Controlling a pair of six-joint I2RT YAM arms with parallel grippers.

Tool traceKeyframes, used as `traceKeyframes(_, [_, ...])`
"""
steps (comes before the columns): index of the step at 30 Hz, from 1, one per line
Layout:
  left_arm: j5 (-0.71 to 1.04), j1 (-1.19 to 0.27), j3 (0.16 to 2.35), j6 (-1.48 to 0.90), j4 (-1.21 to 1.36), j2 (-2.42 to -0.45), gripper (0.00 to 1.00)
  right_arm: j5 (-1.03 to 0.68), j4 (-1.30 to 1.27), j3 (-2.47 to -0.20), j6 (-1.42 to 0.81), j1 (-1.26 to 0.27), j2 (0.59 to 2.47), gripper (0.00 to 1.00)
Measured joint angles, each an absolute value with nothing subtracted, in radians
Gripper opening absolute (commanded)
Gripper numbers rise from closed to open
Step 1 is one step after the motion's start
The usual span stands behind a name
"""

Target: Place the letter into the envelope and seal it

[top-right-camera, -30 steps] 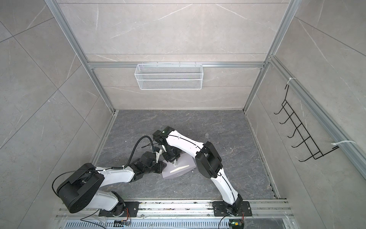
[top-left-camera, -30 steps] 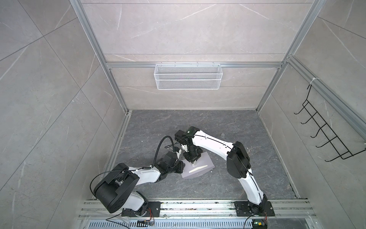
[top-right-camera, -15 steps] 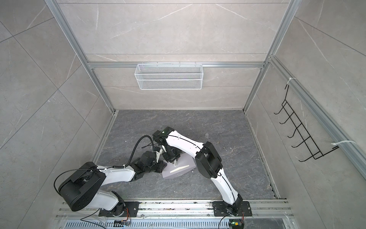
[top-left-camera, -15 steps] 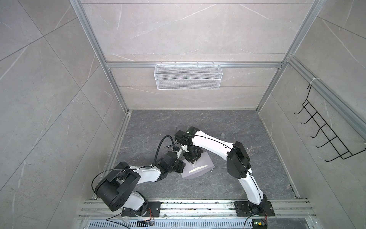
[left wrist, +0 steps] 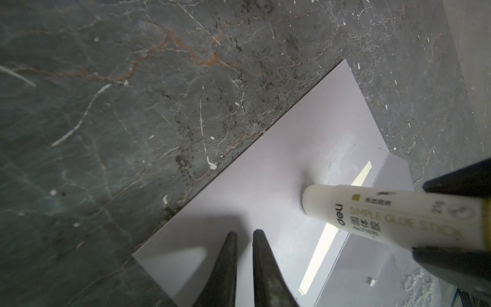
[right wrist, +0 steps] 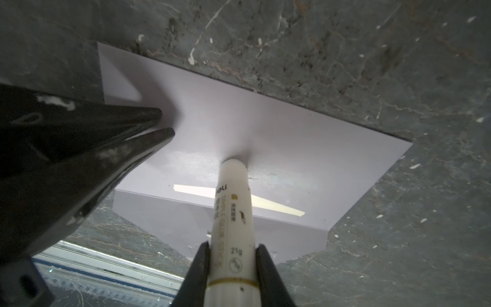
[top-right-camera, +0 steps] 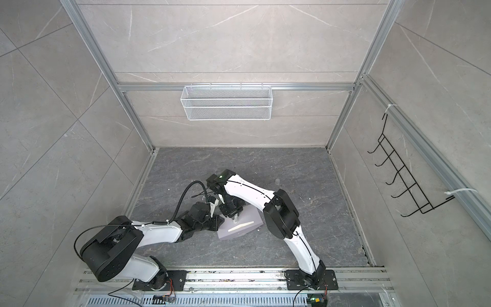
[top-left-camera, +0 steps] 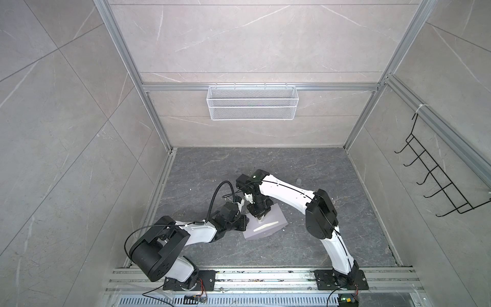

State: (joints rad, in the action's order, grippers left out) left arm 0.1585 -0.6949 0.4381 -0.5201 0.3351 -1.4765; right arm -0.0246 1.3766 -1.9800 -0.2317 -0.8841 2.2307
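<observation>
Right wrist view: right gripper [right wrist: 231, 261] clamped on glue stick [right wrist: 232, 212], tip on envelope [right wrist: 305, 138] lying flat on floor [right wrist: 345, 53]; left gripper [right wrist: 164, 123], nearly closed, empty, pins it; letter unseen, likely inside; best drag lightly, pin firmly.

- One envelope [top-left-camera: 265, 226]
- One glue stick [right wrist: 231, 212]
- Two robot arms
- One wire basket [top-left-camera: 252, 102]
- One black hook rack [top-left-camera: 438, 180]

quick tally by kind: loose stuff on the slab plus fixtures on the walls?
Pale lavender-grey paper envelope: 1
White glue stick: 1
White wire mesh basket: 1
Black wire hook rack: 1
Total: 4
</observation>
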Motion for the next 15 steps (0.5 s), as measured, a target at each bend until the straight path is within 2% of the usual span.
traceKeyframes(15, [0.156, -0.695, 0.451, -0.516, 0.327, -1.489, 0.16, -0.031, 1.372, -1.948, -0.232, -0.846, 2.212, 0.00])
